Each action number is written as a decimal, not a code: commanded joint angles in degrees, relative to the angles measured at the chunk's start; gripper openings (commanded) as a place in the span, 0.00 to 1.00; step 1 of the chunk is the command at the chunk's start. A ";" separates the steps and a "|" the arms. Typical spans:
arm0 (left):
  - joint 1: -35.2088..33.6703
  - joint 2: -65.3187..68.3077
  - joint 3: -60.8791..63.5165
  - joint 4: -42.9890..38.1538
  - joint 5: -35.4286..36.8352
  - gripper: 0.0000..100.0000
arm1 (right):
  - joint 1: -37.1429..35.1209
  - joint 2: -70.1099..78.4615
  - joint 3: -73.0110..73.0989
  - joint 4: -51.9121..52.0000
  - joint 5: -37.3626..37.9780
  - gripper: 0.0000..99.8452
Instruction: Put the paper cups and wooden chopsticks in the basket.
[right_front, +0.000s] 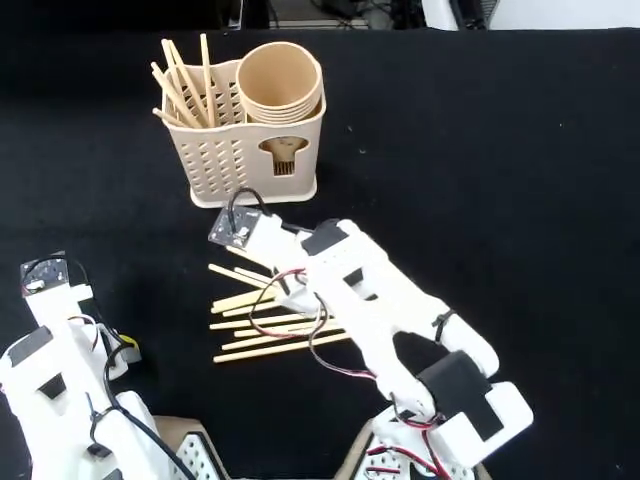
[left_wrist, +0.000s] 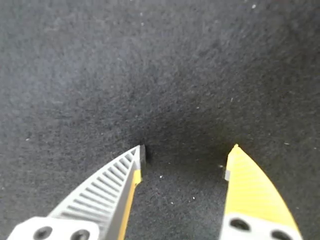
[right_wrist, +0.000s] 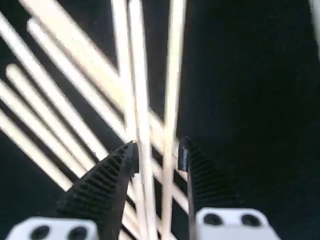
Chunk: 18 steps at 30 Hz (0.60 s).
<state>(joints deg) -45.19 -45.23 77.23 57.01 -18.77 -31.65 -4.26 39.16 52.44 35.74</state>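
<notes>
A beige perforated basket (right_front: 240, 160) stands at the back of the table. It holds stacked paper cups (right_front: 280, 80) and several upright wooden chopsticks (right_front: 185, 85). More chopsticks (right_front: 265, 325) lie in a loose pile on the black cloth at the centre. My right gripper (right_front: 290, 292) is down on that pile. Its fingers are narrowly open and straddle two chopsticks (right_wrist: 142, 100) that run lengthwise between them (right_wrist: 157, 152). My left gripper (left_wrist: 187, 150) is open over bare cloth at the front left (right_front: 120, 348), holding nothing.
Black cloth (right_front: 500, 180) covers the whole table. The right arm's white links (right_front: 400, 320) stretch from the front edge over the pile's right end. The left arm (right_front: 50, 370) stays at the front left corner.
</notes>
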 joint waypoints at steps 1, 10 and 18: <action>0.92 -0.09 0.31 -0.97 0.62 0.28 | 0.44 -0.13 -3.12 -0.44 2.02 0.15; 0.92 -0.09 0.31 -0.97 0.62 0.28 | 0.53 4.18 -3.12 -0.70 2.90 0.15; 1.01 -0.09 0.31 -0.97 0.62 0.28 | 0.79 9.80 -6.64 -0.35 3.60 0.14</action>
<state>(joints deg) -45.19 -45.23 77.23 57.01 -18.77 -31.38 5.23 34.15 52.44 38.81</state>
